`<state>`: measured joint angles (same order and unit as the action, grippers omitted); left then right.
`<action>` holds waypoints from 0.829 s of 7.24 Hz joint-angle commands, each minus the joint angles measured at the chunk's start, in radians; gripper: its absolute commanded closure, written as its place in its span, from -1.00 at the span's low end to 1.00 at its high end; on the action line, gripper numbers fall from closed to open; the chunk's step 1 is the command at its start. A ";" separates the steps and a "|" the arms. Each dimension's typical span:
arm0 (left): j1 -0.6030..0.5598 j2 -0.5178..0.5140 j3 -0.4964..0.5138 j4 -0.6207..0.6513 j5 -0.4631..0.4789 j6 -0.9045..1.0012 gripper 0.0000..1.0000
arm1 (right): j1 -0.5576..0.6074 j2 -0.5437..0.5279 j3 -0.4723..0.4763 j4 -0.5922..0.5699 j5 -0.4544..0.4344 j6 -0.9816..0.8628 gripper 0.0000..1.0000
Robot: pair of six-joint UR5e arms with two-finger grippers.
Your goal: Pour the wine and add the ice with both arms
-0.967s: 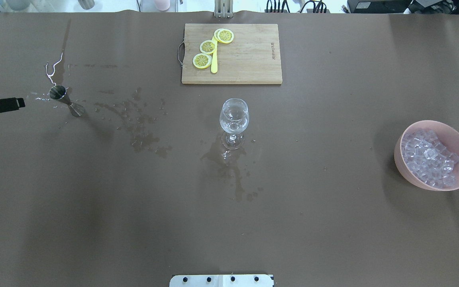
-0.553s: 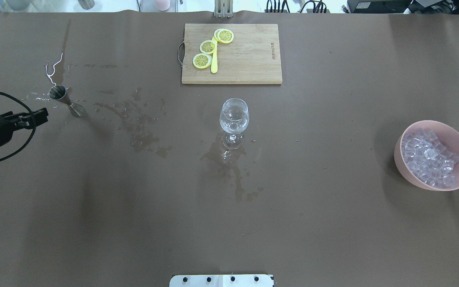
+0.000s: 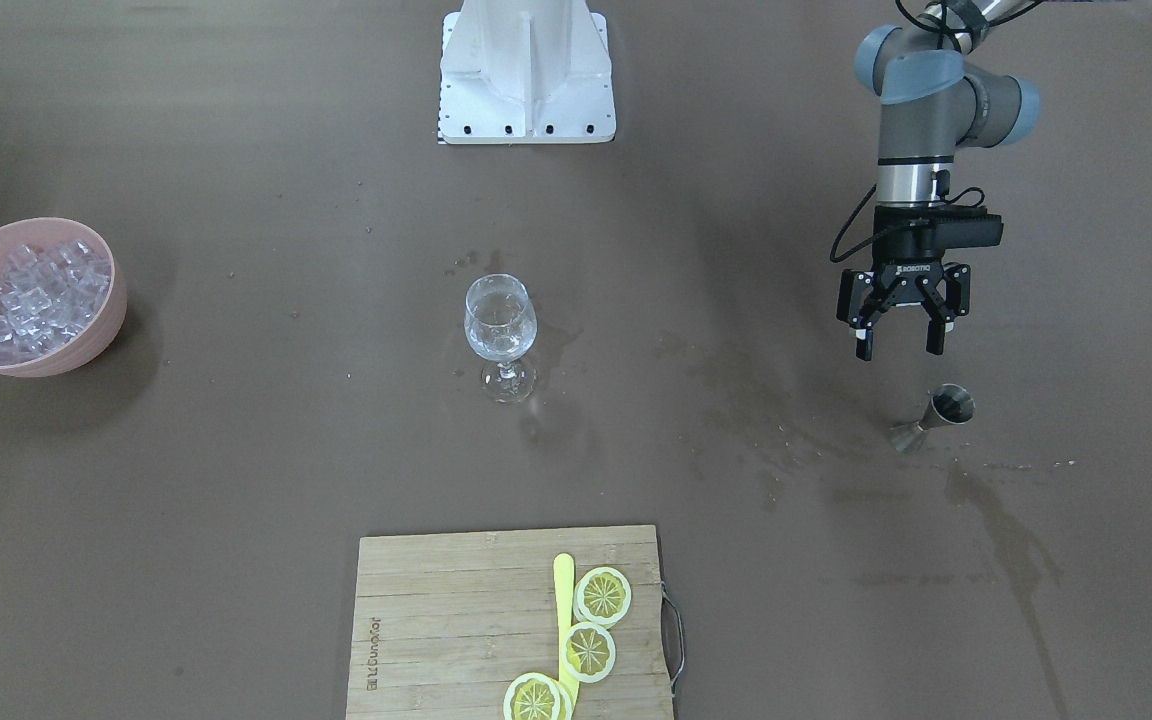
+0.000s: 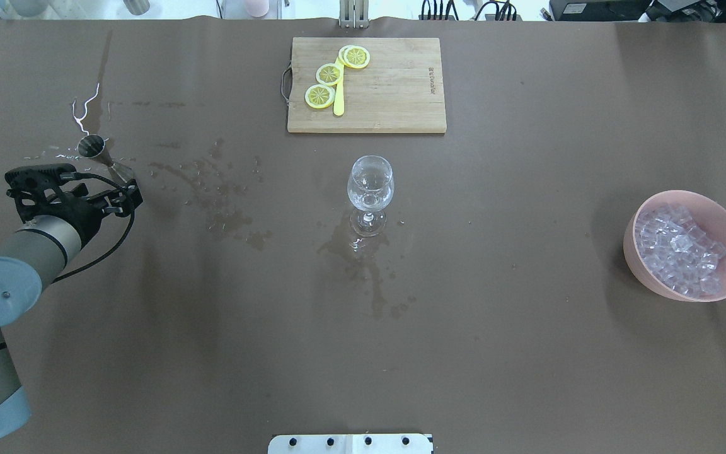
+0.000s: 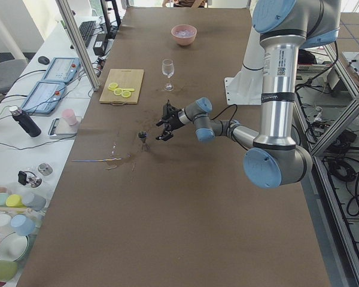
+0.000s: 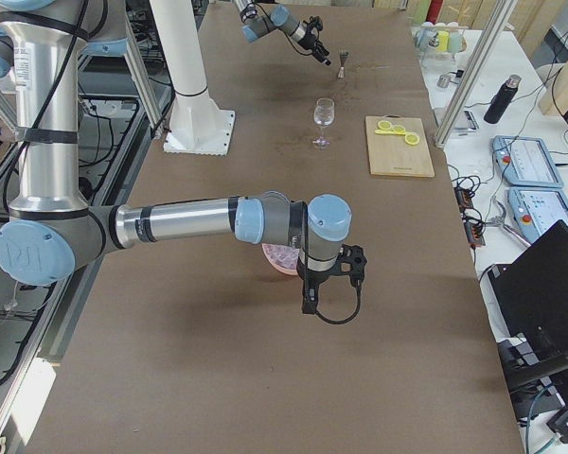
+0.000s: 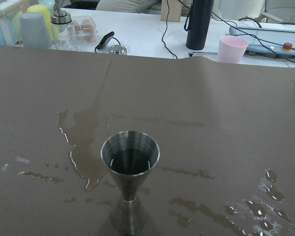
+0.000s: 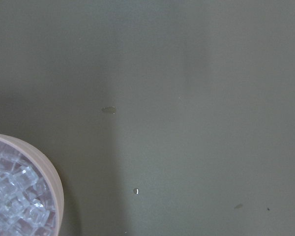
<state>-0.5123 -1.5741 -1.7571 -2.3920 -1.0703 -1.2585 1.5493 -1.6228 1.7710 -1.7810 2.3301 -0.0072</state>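
We hold our left gripper [image 3: 899,343] wide, just beside the jigger [image 7: 130,183] near the left edge of the bench [image 4: 464,353], lined up to clasp it; wine [image 7: 130,160] sits in its cup; ice [image 4: 678,249] waits by the right edge for our right gripper [image 6: 309,305] nearby; its jaws stand wide open.

The jigger [image 7: 130,177] is brushed metal, the cutting board [image 4: 388,94] bare wood, the tabletop [image 4: 495,353] matt brown

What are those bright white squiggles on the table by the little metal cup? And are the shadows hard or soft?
Overhead view: glare, room light bouncing off spilled liquid just beyond the jigger. Left wrist view: wet streaks glint beside the sharply focused jigger. Front-facing view: the pink bowl casts a soft-edged shadow, so the lighting looks diffuse.
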 commanded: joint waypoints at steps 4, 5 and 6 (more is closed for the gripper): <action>0.002 -0.012 0.073 -0.065 0.064 0.053 -0.94 | 0.000 0.004 -0.013 0.000 0.002 0.001 -1.00; 0.003 -0.015 0.088 -0.070 0.078 0.051 -0.94 | 0.000 0.004 -0.015 0.000 0.002 0.001 -1.00; 0.003 -0.032 0.111 -0.072 0.090 0.051 -0.94 | 0.000 0.004 -0.013 0.000 0.000 0.000 -1.00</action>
<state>-0.5098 -1.5919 -1.6707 -2.4554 -0.9954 -1.2073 1.5493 -1.6184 1.7574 -1.7809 2.3312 -0.0066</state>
